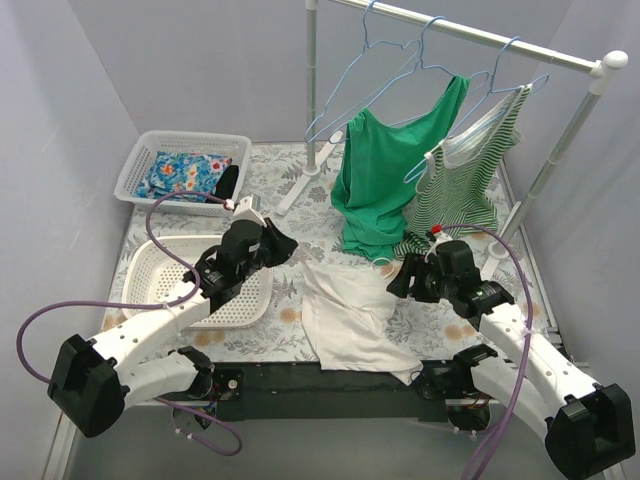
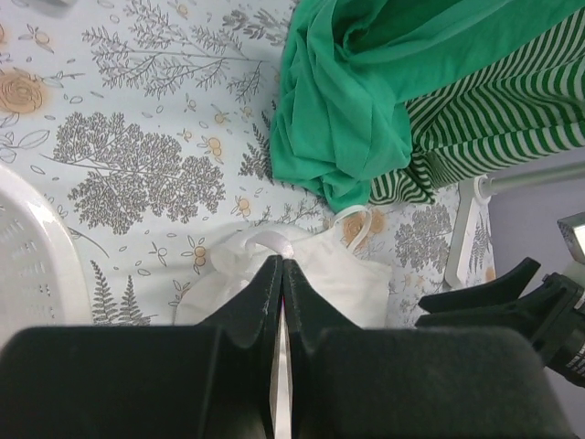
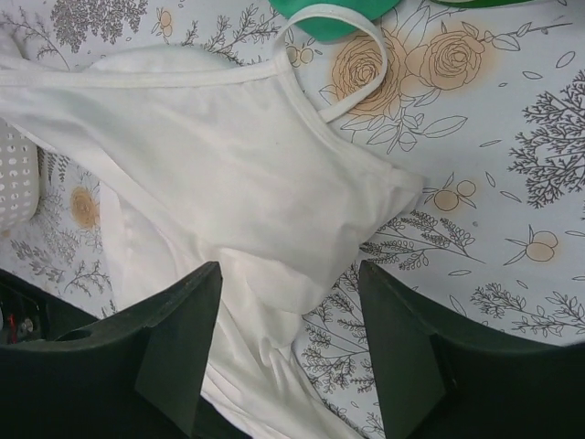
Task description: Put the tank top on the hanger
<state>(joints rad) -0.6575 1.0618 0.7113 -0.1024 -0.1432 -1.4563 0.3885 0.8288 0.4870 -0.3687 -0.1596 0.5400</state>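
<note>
The white tank top [image 1: 350, 315] lies crumpled on the floral table cover, between the arms. My left gripper [image 1: 285, 248] is at its far left corner. In the left wrist view the jaws [image 2: 281, 263] are closed, with white fabric bunched up to their tips and a white sliver showing between them. My right gripper [image 1: 400, 280] is open just above the top's right edge. In the right wrist view [image 3: 288, 274] the tank top [image 3: 228, 174] and a thin strap loop lie between and beyond the fingers. An empty light-blue hanger [image 1: 340, 88] hangs on the rail at the back.
A green top [image 1: 385, 170] and a striped top [image 1: 460, 185] hang on hangers from the rail, reaching down to the table. The rack's pole [image 1: 312, 90] stands at the back. A white basket [image 1: 160, 270] is under my left arm. A second basket [image 1: 150, 150] holds colourful cloth.
</note>
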